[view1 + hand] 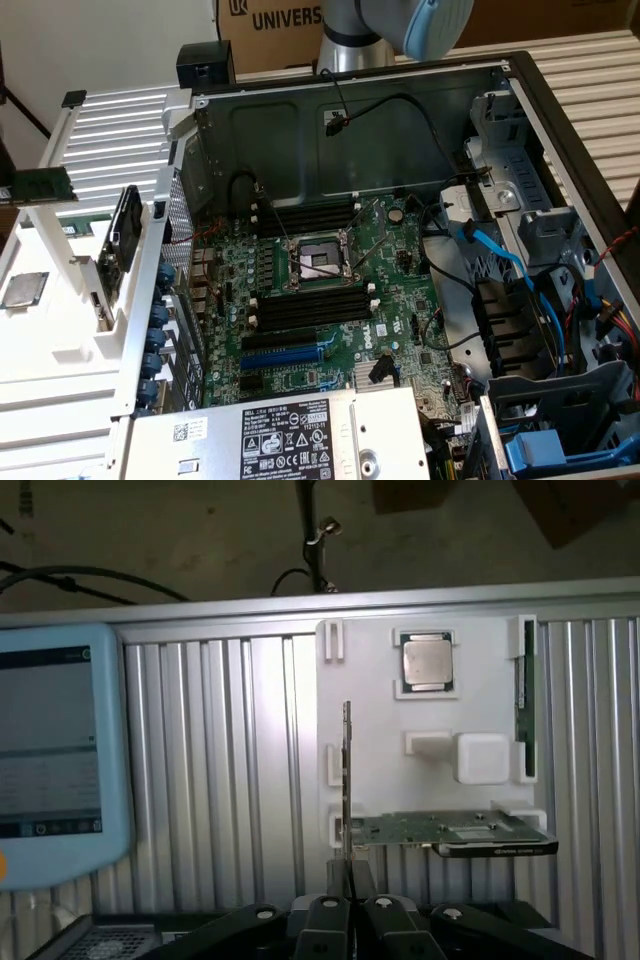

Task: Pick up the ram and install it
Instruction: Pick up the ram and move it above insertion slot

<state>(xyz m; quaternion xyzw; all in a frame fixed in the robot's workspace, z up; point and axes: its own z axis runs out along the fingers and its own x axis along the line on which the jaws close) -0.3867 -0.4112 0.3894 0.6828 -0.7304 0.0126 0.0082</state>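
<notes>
Where the white tray (60,350) sits at the exterior view's left of the open computer case (400,110), one processor chip (22,290) lies nearest. One graphics card (120,240) stands on edge beyond it. One ram (40,187) sits at the far end, its long axis running left to right. Gripper (350,885) is above the tray, fingers drawn close together, a second ram between them.

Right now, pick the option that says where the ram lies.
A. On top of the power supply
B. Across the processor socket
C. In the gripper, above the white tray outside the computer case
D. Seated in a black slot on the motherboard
C: the ram is in the gripper, above the white tray at the exterior view's left, outside the computer case, with the loose processor chip and the graphics card on the same tray.
</notes>
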